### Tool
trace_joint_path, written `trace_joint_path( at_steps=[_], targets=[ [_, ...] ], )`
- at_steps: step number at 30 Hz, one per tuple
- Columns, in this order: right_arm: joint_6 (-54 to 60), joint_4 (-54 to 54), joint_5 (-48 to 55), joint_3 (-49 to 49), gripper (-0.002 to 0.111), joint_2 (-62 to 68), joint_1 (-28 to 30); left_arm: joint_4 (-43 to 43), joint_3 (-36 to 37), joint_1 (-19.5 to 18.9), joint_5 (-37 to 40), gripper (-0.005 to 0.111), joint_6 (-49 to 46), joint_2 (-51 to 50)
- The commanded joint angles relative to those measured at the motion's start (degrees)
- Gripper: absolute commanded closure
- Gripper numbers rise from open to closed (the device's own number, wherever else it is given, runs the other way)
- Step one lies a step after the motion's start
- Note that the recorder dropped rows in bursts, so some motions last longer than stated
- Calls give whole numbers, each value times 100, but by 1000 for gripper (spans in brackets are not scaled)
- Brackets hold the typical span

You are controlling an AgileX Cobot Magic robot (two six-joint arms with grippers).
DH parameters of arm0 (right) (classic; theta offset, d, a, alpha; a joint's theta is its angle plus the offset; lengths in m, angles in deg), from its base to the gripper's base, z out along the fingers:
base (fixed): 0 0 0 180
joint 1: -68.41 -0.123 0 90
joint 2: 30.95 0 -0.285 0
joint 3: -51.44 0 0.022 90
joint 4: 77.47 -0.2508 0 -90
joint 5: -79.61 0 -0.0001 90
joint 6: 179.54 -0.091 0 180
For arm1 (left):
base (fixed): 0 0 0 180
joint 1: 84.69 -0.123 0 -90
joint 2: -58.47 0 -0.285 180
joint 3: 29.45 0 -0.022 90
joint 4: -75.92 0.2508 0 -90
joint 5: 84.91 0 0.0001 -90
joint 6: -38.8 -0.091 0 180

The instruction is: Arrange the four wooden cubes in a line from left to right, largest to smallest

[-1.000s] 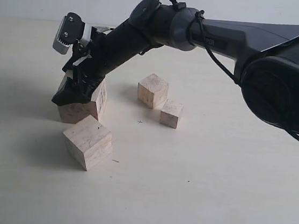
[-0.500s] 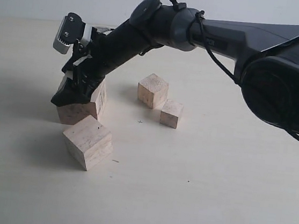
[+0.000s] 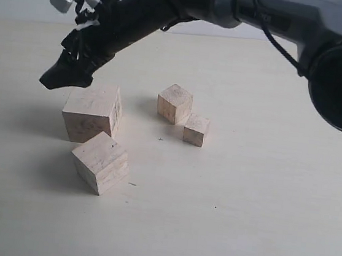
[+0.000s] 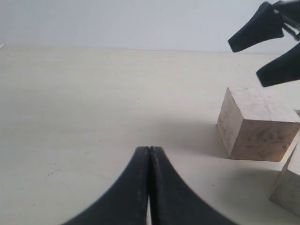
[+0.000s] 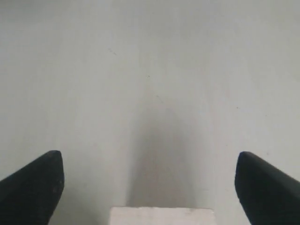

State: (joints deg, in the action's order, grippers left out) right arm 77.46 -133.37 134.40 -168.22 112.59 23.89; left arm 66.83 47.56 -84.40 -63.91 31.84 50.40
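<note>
Cubes of bare wood, four in all, are set on the table (image 3: 244, 192). The biggest cube (image 3: 91, 111) is placed at the left. The second cube (image 3: 100, 162) is found just in front of it, turned a bit. The third cube (image 3: 175, 103) and the smallest cube (image 3: 196, 129) are seen close together, further right. The right gripper (image 3: 64, 77) is held above the biggest cube, spread wide, and nothing is gripped. The left gripper (image 4: 149, 152) is pressed closed, with nothing in it.
</note>
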Motion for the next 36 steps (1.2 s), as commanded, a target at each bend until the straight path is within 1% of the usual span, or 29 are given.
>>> trace_joint_path(
  at_steps=[1,3,4,6,7,8,10,11,15,17,19,23,26,27,29,30,32,34,36],
  targets=[
    [-1415,336,427,-1,22,-514,35,22,21,28,-68,107,-7,28],
    [-2292,804,599,-1,31,-733,35,22,21,28,-68,107,-7,28],
    [-2677,951,744,-1,38,-825,35,22,21,28,-68,107,-7,28],
    [-2987,1017,1006,-1,55,-958,35,22,21,28,-68,107,-7,28],
    [-3009,1006,1111,-1,67,-1027,35,22,21,28,-68,107,-7,28],
    [-3009,1005,1172,-1,77,-1088,35,22,21,28,-68,107,-7,28],
    [-3009,993,1249,-1,100,-1198,35,22,21,28,-68,107,-7,28],
    [-3009,970,1293,-1,108,-1227,24,22,21,28,-68,107,-7,28],
    [-3625,962,1405,8,108,-1289,24,22,21,28,-68,107,-7,28],
    [-3647,962,1390,203,108,-1372,24,22,21,28,-68,107,-7,28],
    [-3700,987,1106,592,108,-1537,24,22,21,28,-68,107,-7,28],
    [-4370,1475,45,1639,108,-2071,24,22,21,28,-68,107,-7,28],
    [-4405,1608,-903,2568,108,-2585,13,22,21,28,-68,107,-7,28],
    [-4405,1608,-1404,2941,108,-2787,-15,22,21,28,-68,107,-7,28],
    [-4346,1670,-1977,3324,108,-3008,-123,22,21,28,-68,107,-7,28],
    [-4195,1760,-2097,3480,108,-3062,-237,22,21,28,-68,107,-7,28],
    [-4237,1956,-2035,3576,108,-3060,-438,22,21,28,-68,107,-7,28],
    [-4452,2108,-1710,3593,108,-3006,-661,22,21,28,-68,107,-7,28],
    [-4823,2586,-1520,3593,108,-2957,-917,22,21,28,-68,107,-7,28]
  ],
)
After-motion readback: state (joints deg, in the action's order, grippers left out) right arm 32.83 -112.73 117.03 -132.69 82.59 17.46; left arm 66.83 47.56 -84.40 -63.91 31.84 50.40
